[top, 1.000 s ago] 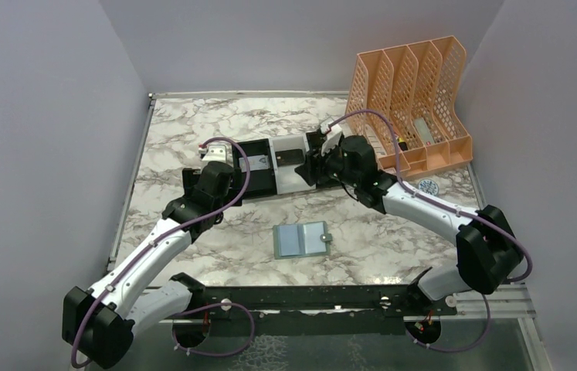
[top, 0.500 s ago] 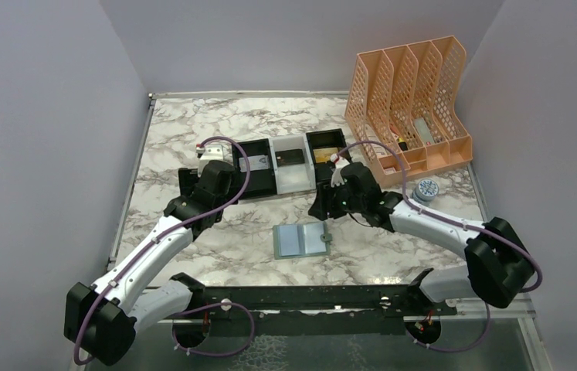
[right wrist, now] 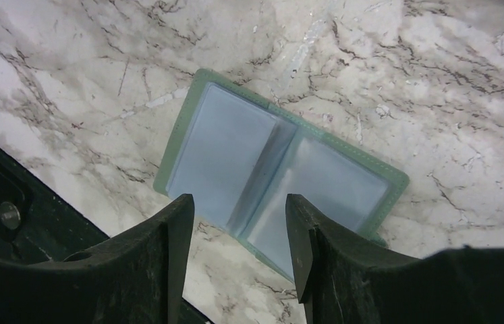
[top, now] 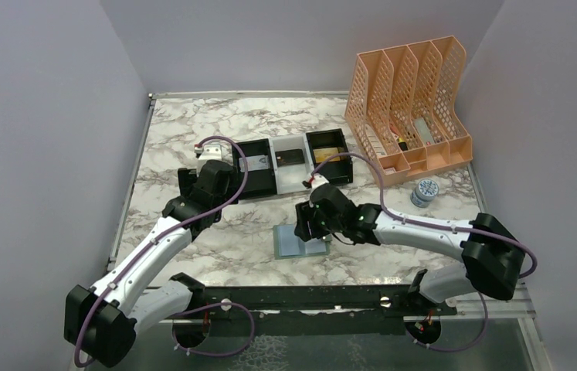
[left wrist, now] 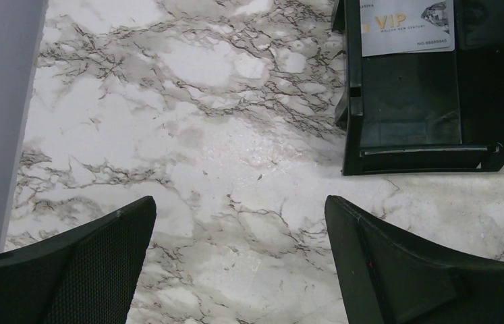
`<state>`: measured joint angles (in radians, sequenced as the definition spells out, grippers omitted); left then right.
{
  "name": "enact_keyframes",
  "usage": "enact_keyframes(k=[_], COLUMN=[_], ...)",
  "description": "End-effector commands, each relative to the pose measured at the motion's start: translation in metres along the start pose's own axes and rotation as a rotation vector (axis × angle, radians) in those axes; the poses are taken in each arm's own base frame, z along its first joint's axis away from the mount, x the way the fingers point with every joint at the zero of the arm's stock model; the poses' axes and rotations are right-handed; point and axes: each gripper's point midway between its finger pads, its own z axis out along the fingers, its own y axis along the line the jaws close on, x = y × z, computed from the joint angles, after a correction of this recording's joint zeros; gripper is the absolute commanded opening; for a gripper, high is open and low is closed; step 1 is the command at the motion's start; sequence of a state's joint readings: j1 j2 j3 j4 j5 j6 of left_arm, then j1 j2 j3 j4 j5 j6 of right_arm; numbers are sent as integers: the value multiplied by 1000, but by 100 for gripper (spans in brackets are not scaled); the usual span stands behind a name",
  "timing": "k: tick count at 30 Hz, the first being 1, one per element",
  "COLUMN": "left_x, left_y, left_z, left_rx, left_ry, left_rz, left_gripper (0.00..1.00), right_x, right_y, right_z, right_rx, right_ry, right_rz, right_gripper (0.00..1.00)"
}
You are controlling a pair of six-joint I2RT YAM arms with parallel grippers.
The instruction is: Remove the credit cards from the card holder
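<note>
I see right gripper (right wrist: 239,206) half-spread, empty, hovering over the open card holder (right wrist: 316,179) on bench (right wrist: 438,81); left gripper (left wrist: 239,216) wide, empty, well apart.

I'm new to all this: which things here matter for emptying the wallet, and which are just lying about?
Part of the job: card holder, credit cards in the tray, right gripper over the holder.
Just lying about: orange file rack, small round tin.
</note>
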<state>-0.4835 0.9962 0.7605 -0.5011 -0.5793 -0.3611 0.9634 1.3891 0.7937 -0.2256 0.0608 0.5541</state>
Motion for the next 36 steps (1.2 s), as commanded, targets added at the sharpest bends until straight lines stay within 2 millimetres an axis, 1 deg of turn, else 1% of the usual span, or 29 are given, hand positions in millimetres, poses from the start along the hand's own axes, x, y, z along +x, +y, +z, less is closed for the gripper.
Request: enact_keyframes(k=[1,4,6,7,11,16,21,24,26,29,34,36], left_x=[-6,-7,-7,-7,-8,-9,-11,-13,-12,-10,-5,-3], left_y=[-3,-3,-3,-2,-2,-3,0,1,1,0,-9,-14], left_z=[-6,-6,-6,-6,-6,-8,-11,-12,-12,-10,-7,-7], left_rx=[43,43,42,41,41,53,48,46,46,48,85,107], left_ry=[-30,-36,-36,-37,-39,-43,-57,-66,-65,-55,-25,-13], left_rz=[-46,-48,-44,-44,-40,-39,-44,-48,-48,-40,-26,-24], left_gripper=[99,99,99,99,99,99,99,99,99,99,99,99], right_x=[7,20,22,23,21,25,42,46,45,40,35,35], right_y=[5,17,25,25,13,7,1,2,-1,-3,4,6], right_z=[14,30,41,44,49,52,67,72,70,65,60,61], right_rx=[81,108,130,154,273,300,335,328,347,353,306,291], right_ry=[0,41,46,47,44,62,135,149,145,120,96,96], right_rz=[34,34,36,29,19,-6,-45,-48,-51,-50,-40,-35], right_gripper=[54,55,57,57,59,61,64,64,60,49,33,32])
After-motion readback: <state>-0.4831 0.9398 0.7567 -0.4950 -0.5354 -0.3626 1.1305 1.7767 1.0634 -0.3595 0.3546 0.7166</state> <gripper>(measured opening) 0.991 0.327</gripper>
